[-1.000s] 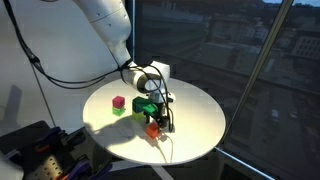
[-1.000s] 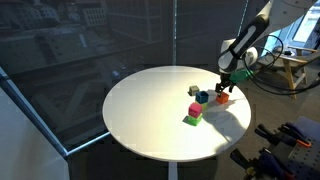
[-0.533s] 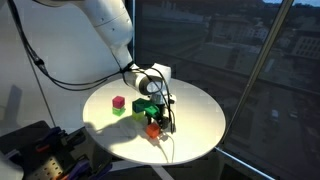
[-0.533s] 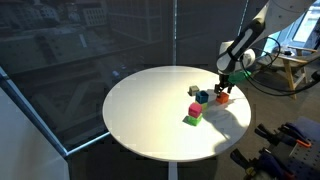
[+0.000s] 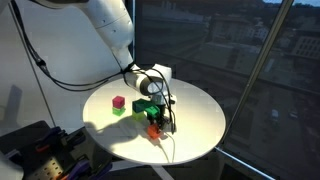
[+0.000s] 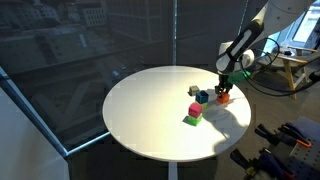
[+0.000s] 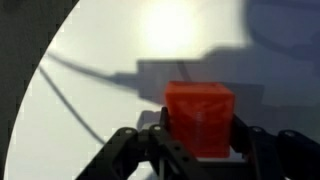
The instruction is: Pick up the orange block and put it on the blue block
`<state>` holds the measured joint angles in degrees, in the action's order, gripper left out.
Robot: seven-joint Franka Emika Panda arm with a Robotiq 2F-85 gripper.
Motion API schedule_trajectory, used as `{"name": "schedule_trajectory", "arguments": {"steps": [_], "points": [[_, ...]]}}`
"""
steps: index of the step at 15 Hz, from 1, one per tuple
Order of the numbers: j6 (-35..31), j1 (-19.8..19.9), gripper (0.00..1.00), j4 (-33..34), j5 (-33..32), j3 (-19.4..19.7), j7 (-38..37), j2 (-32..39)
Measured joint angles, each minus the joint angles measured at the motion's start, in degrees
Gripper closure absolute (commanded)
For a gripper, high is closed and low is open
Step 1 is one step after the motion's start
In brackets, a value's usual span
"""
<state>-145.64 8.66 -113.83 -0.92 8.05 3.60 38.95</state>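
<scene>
Grasp step: low in the wrist view the end effector (image 7: 200, 140) pinches the orange block (image 7: 200, 118); next it must lift and centre it above the blue block (image 6: 203, 97)

Strong light falls on the white table (image 5: 195, 105), whose top glows almost blown out in both exterior views, while the window (image 5: 250, 60) behind is dark and dim, with only faint city shapes. In an exterior view a soft grey shadow (image 6: 232, 112) lies on the table beside the blocks (image 6: 198, 105). Both exterior views are small and coarse, but the blocks are distinct coloured cubes. The wrist view is soft all over. A hot glare patch (image 7: 175, 25) washes out the tabletop, and a broad dark band (image 7: 200, 72) and a thin curved cable shadow (image 7: 85, 72) cross it. The orange block (image 7: 200, 115) is vivid yet fuzzy, and the gripper (image 7: 200, 140) is dark and blurred.
</scene>
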Motion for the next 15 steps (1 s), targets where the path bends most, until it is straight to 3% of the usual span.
{"name": "schedule_trajectory", "arguments": {"steps": [7,15], "points": [[1.55,-0.07,0.74,0.07,0.0,0.6,-0.1,-0.59],[10.57,-0.2,0.74,0.04,-1.38,1.14,-0.1,-6.48]]}}
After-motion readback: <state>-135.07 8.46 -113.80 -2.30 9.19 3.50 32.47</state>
